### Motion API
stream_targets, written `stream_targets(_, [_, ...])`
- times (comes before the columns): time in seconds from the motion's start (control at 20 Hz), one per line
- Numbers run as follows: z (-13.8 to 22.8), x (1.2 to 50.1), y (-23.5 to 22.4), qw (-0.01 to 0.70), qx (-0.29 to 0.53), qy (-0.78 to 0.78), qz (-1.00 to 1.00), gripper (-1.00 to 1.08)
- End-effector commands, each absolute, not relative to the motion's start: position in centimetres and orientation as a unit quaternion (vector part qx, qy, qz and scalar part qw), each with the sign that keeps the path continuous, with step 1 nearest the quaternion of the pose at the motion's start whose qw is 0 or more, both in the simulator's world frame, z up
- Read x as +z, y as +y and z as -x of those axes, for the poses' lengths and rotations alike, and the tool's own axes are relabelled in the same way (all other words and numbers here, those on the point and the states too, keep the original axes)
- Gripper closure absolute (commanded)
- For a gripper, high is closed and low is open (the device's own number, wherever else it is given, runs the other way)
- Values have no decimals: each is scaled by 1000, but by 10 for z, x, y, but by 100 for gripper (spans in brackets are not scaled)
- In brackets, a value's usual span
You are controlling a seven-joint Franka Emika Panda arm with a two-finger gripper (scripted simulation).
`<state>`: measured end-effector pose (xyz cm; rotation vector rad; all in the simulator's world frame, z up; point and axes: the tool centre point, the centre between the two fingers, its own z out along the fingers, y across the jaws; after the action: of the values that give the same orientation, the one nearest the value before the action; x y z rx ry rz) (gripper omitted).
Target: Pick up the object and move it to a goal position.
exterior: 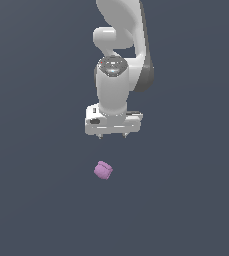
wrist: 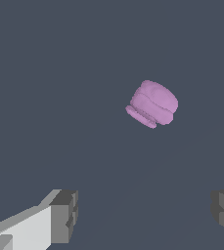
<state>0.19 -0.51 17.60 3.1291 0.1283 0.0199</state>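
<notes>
Exterior view facing the arm (exterior: 117, 75) from afar, wrist view close above; block (exterior: 103, 170) (wrist: 152, 104) in both.

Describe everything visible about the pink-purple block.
The block is small, matte pink-purple, rounded and lumpy, with ridged layers and a thin flange at one end in the wrist view. It sits tilted, alone on the dark surface. Nothing touches it; the open gripper is apart from it.

arm (exterior: 120, 30) cut off at top | gripper (wrist: 143, 215) fingers partly out of frame
</notes>
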Motion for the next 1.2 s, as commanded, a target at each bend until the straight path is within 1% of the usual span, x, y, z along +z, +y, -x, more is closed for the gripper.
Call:
stream_targets(0.0, [-4, 174, -6, 5, 6, 53, -999, -92])
stream_targets(0.4, [-18, 164, -10, 8, 4, 122, -992, -92])
stream_targets(1.15, [-55, 132, -25, 8, -2, 312, -950, -92])
